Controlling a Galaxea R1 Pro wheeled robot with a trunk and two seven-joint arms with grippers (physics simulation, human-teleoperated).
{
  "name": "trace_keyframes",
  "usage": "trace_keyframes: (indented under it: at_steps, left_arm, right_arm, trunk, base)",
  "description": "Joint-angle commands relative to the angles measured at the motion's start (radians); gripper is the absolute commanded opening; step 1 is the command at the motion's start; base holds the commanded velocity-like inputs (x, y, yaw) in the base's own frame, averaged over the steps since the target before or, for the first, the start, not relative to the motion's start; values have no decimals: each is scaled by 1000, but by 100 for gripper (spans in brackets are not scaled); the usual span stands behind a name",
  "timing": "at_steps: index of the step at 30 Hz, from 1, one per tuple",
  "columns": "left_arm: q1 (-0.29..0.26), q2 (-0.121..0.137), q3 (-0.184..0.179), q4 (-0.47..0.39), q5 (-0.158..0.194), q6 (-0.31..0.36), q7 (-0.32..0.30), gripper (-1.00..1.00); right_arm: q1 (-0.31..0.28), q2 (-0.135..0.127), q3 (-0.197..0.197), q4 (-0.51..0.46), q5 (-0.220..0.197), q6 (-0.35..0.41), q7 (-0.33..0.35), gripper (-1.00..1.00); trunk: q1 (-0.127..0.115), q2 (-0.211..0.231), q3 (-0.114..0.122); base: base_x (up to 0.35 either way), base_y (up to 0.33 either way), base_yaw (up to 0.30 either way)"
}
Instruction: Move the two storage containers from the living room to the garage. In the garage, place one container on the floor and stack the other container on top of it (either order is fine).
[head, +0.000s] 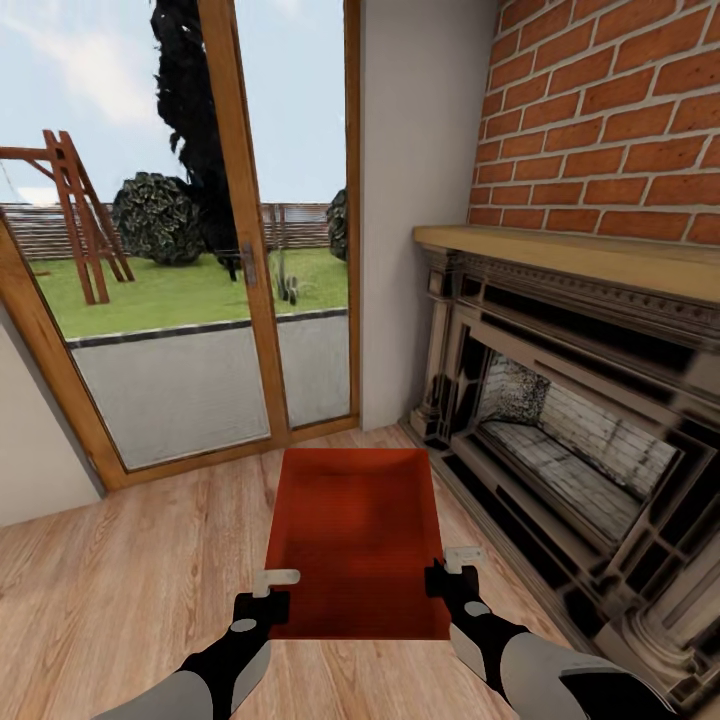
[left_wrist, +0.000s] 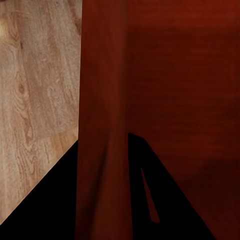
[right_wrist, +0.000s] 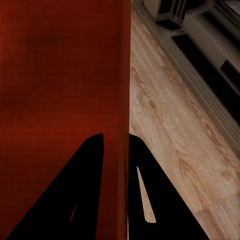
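Observation:
One red-orange storage container (head: 355, 540) hangs level in front of me above the light wood-plank floor (head: 120, 590), its open top facing up and nothing inside. My left gripper (head: 272, 592) is shut on its left wall near the closest corner, and my right gripper (head: 450, 572) is shut on its right wall. In the left wrist view the container's wall (left_wrist: 100, 100) runs between the left gripper's (left_wrist: 105, 141) black fingers (left_wrist: 170, 200). The right wrist view likewise has the container's wall (right_wrist: 117, 75) pinched in the right gripper (right_wrist: 116, 137). The second container is out of view.
A dark ornate fireplace (head: 570, 440) with a wooden mantel (head: 560, 250) and a red brick wall (head: 600, 120) stands close on the right. Ahead, a wood-framed glass door (head: 200, 300) looks onto a garden. Bare plank floor lies to the left.

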Motion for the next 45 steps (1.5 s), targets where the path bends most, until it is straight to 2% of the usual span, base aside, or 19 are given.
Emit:
trace_keyframes:
  at_steps: [1,14,45]
  left_arm:
    - [-2,1,27,-2,-5,-6,19,-100]
    - [-2,1,26,-4,-5,-6,19,-100]
    - [-2,2,26,-2,-3,-6,20,-100]
  right_arm:
    - [-1,-4,-21,4,-22,-6,-14,-100]
    - [-1,-3,-21,4,-23,-7,-15,-100]
    - [-1,-2,-21,4,-24,-7,-16,-100]
  trunk:
    - [0,-1,-1]
    - [0,-1,1]
    - [0,-1,51]
  base:
    - [0,0,0]
    - [0,0,0]
    - [0,0,0]
